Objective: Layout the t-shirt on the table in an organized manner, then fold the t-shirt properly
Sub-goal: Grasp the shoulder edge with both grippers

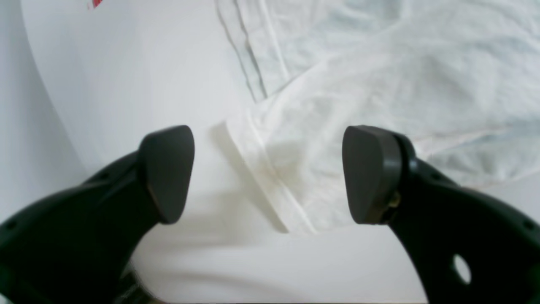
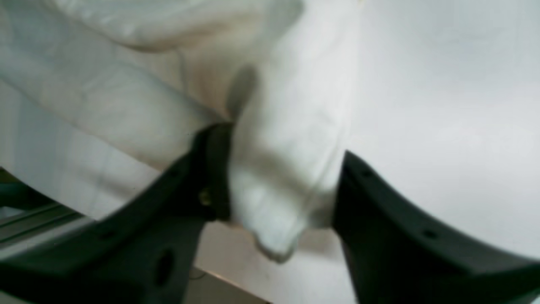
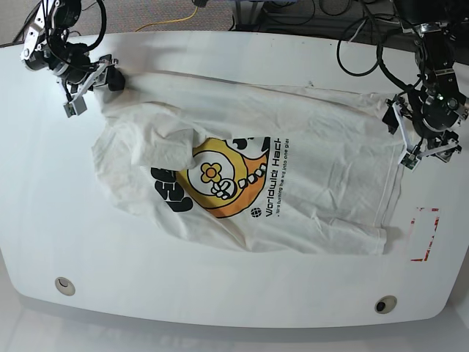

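The t-shirt (image 3: 278,183) is spread graphic-side up across the middle of the table (image 3: 44,242), but it is not yet flat. One sleeve (image 3: 172,150) is folded over onto the chest beside the yellow-orange graphic (image 3: 220,180), and the cloth around it is rumpled. The hem side lies towards the red-outlined rectangle mark (image 3: 425,235).

A bunched corner of the shirt is held in the right gripper (image 2: 280,185), at the far corner of the table on the base view's left. In the right wrist view the cloth fills the gap between the jaws and a fold hangs out below them. The grip is judged to be loose and on a thick wad, so the fabric could slip free under a hard pull, or only one layer could be dragged and the twist made worse.

The left gripper (image 1: 270,173) is seen with its jaws spread wide and nothing between them, poised over a hemmed corner of the shirt near the table edge. If it is closed too high, only air or a single ply may be caught. If it is pushed down too far, the cloth may be shoved into a new crease against the glossy surface.

Uneven tension between the two arms is the likely cause of a skewed layout.
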Controlling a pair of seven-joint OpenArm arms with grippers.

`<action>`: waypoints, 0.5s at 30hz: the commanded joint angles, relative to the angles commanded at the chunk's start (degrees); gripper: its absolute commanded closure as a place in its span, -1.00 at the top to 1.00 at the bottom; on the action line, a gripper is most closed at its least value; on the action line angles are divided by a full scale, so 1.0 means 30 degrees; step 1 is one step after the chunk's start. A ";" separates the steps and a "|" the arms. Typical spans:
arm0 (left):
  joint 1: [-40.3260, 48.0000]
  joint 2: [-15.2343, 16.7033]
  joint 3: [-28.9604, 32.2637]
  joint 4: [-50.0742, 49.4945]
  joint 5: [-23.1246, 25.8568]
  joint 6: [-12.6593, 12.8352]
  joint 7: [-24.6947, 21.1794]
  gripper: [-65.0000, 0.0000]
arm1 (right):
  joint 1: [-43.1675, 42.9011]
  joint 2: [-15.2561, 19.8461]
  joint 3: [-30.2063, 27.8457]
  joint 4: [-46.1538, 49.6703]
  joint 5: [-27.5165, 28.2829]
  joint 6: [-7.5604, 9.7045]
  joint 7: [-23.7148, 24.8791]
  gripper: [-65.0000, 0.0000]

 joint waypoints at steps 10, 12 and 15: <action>0.0557 0.0557 0.0147 -0.0498 0.0029 0.0000 -0.0234 -0.65 | 0.0000 0.0088 0.0000 0.0000 0.0000 0.0000 0.0000 -0.91; 0.0557 0.0821 0.0147 -0.0703 0.0088 0.0000 -0.0557 -0.85 | 0.0000 0.0088 0.0000 0.0000 0.0000 0.0000 0.0000 -0.91; 0.0615 0.1026 0.0147 -0.0821 0.0117 0.0000 -0.0879 -1.00 | 0.0000 0.0088 0.0000 0.0000 0.0000 0.0000 0.0000 -0.91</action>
